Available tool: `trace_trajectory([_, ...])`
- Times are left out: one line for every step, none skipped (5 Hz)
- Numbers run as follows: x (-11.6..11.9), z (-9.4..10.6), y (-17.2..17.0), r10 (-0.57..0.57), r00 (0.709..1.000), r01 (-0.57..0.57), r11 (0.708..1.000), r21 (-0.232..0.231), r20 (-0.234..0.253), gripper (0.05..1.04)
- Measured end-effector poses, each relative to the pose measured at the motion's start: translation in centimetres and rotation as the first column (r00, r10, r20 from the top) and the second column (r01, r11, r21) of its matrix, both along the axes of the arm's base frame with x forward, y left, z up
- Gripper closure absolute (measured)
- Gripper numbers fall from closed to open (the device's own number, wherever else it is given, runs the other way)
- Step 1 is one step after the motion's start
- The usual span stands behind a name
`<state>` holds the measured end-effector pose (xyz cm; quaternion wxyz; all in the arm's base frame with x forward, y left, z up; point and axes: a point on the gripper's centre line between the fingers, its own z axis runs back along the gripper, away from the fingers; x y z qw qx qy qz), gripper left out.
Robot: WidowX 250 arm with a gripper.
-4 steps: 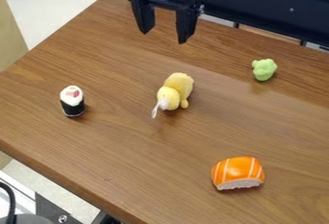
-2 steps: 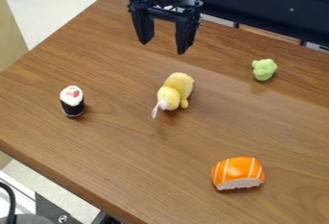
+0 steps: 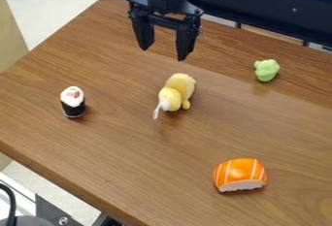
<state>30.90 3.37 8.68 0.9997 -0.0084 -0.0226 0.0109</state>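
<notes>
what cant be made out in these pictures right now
In the camera view:
- Yellow plush toy: underside, hidden by its own body
- Black-and-white sushi roll: back, turned away
- Orange sushi piece: far side, behind its top
- Green toy: too small to tell what it depicts
- Arm above the hand: cut off by the top edge

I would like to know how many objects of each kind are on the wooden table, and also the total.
Sushi-like pieces: 2 (black-and-white roll, orange striped piece)
Yellow soft toy: 1
Green lumpy object: 1
Total: 4
</notes>
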Motion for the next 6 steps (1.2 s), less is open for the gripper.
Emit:
trace_trajectory([0.1, -1.3, -0.1, 0.001, 1.0, -0.001, 1.0, 0.016, 0.007, 0.083])
trace_trajectory([0.0, -2.3, -0.4, 0.003, 1.0, -0.004, 0.999, 0.033, 0.027, 0.083])
trace_trajectory([-0.2, -4.3, -0.9, -0.002, 1.0, 0.001, 0.999, 0.047, 0.028, 0.083])
trace_trajectory([-0.5, -6.1, -1.4, 0.004, 0.999, -0.006, 0.998, 0.067, 0.035, 0.083])
trace_trajectory([-0.8, -8.2, -2.0, 0.007, 0.999, -0.01, 0.996, 0.089, 0.033, 0.083])
trace_trajectory([-0.2, -8.8, -2.1, 0.01, 0.999, -0.014, 0.995, 0.094, 0.048, 0.13])
